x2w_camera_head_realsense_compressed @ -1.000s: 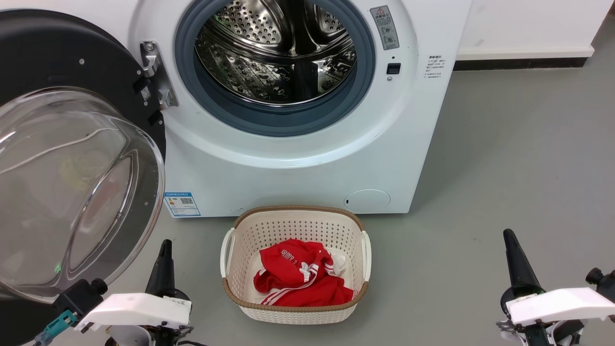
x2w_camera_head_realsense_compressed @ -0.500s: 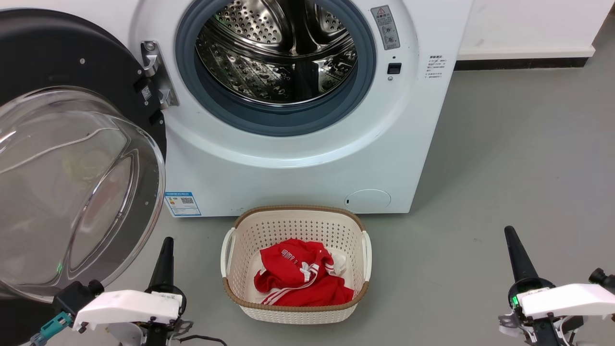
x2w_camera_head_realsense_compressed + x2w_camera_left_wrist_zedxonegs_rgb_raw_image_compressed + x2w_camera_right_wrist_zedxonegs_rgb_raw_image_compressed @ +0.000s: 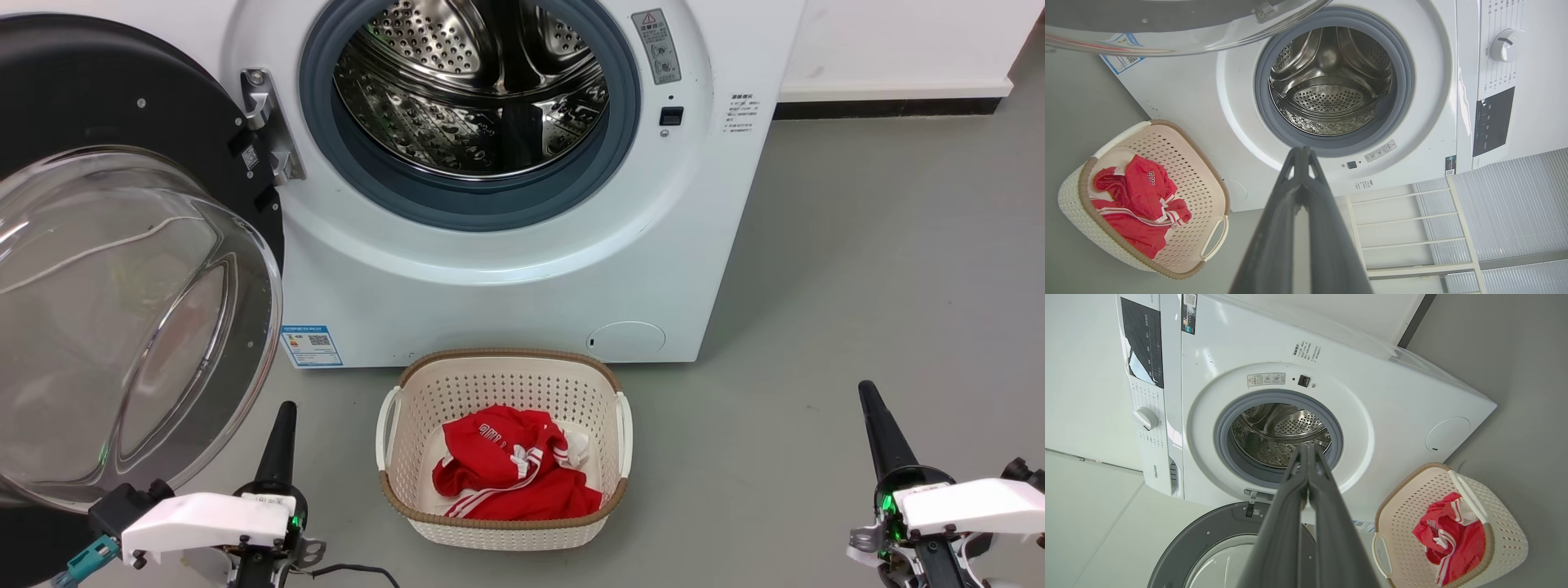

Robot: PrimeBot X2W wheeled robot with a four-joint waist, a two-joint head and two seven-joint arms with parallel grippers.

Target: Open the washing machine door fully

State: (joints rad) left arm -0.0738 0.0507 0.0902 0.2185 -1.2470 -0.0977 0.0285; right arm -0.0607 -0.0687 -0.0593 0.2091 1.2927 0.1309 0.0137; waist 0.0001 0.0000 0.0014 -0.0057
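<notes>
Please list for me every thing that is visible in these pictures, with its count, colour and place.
washing machine: 1, white, centre
door: 1, black rim, clear glass, open at left
drum: 1, steel, inside the opening
dial: 1, white, control panel
rack: 1, white, beside the machine
basket: 1, cream, brown rim, before the machine
garment: 1, red and white, in the basket
floor: 1, grey, under all
left gripper: 1, dark, shut, lower left
right gripper: 1, dark, shut, lower right

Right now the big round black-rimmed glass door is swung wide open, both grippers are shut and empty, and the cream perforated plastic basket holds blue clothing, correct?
No: the clothing in the cream perforated plastic basket is red, not blue; the head view shows it. The rest stands.
</notes>
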